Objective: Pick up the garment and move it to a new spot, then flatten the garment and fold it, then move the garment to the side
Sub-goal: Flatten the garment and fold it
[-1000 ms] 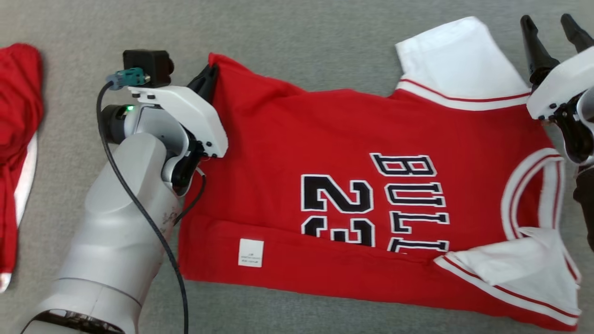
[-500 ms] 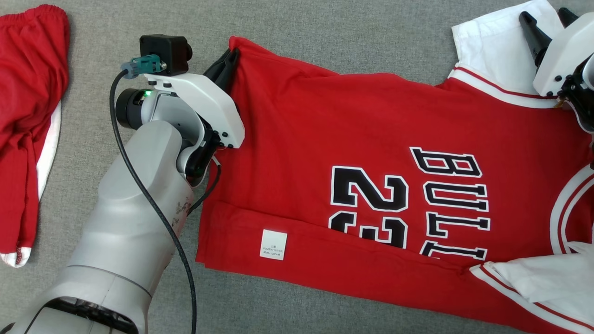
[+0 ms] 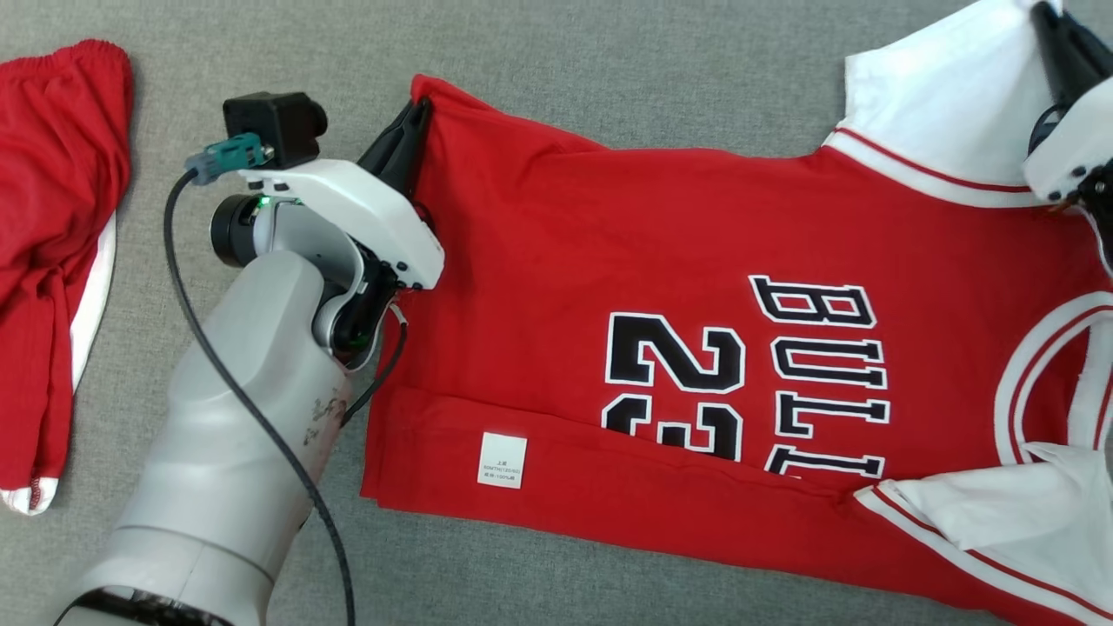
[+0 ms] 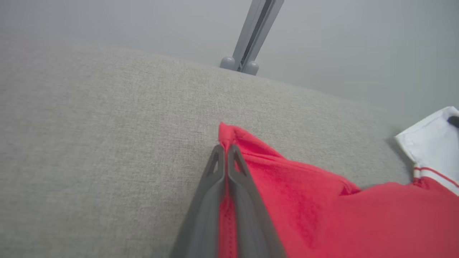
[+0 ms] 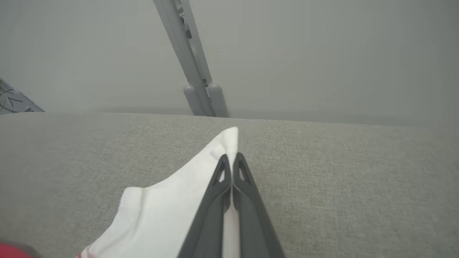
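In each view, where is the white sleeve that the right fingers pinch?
Head view: white sleeve at the top right corner.
Left wrist view: white sleeve at the right edge.
Right wrist view: white sleeve lower centre, pinched by the fingers of the right gripper.
Shared landmark: grey cloth surface.

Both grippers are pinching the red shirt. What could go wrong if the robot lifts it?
1. The right gripper pinches only the very tip of the white sleeve, so the cloth might slip out when pulled.
2. The left gripper holds just the red corner, so the shirt could sag in the middle and wrinkle.
3. The folded bottom edge lies loose and may fall open when lifted.
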### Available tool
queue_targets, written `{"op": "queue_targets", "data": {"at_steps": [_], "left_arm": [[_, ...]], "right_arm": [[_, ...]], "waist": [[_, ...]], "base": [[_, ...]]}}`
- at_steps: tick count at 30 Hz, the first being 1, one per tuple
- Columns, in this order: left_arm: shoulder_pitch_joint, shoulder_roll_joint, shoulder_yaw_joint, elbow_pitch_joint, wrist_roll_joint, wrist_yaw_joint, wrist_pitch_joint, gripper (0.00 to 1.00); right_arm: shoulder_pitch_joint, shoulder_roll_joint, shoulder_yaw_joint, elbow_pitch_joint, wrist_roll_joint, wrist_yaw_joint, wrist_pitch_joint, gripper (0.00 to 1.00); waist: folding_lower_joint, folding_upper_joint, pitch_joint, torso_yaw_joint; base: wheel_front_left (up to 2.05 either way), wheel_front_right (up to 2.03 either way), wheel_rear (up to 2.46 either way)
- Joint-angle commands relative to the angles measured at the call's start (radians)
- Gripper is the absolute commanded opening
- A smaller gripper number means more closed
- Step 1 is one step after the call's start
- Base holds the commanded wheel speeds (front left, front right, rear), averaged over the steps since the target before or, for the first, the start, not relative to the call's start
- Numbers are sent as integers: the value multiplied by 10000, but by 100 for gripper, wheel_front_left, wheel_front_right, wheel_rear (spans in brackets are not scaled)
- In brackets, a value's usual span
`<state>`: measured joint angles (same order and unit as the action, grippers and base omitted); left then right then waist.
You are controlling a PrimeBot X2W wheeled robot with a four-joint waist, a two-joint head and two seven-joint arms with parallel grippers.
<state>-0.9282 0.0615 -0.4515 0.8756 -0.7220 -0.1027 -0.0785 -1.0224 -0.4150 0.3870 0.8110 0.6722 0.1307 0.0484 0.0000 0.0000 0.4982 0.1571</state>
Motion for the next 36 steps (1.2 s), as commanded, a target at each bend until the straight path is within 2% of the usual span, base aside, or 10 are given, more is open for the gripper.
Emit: {"op": "queue_targets", "data": {"at_steps": [1,6,12,15,16,25,29,36], "left_arm": [[191,195,90,-225,-112,-36,-33,0],[1059,582,248,-1281,-467,-64,41,0],[2483,1252,578,-3251,-759,385,261,0],[3761,1733,942,-4980,-1209,771,577,0],[3761,1733,942,-4980,-1209,771,577,0],[6553,2444,1644,-8351,-2282,1583,1328,0],[7492,2630,1933,-9095,-2636,1866,1466,0],[8538,2579,2136,-9747,-3086,2227,1579,0]], "right_arm": [[349,-277,126,-422,170,3,-265,0],[1746,-644,247,-2124,1208,3,-974,0],[3871,-1126,335,-4391,2308,3,-1142,0],[5238,-1260,198,-5581,2776,3,-1129,0],[5238,-1260,198,-5581,2776,3,-1129,0],[7751,-1209,-633,-7374,3256,4,-1014,0],[8649,-1018,-1083,-7910,3289,4,-806,0],[9876,-533,-1763,-8454,3257,4,-385,0]], "waist": [[0,0,-156,-140],[0,0,-516,-393],[0,0,-870,-774],[0,0,-1057,-1017],[0,0,-1057,-1017],[0,0,-1348,-1363],[0,0,-1379,-1481],[0,0,-1426,-1562]], "base": [[0,0,0],[0,0,0],[0,0,0],[0,0,0],[0,0,0],[0,0,0],[0,0,0],[0,0,0]]}}
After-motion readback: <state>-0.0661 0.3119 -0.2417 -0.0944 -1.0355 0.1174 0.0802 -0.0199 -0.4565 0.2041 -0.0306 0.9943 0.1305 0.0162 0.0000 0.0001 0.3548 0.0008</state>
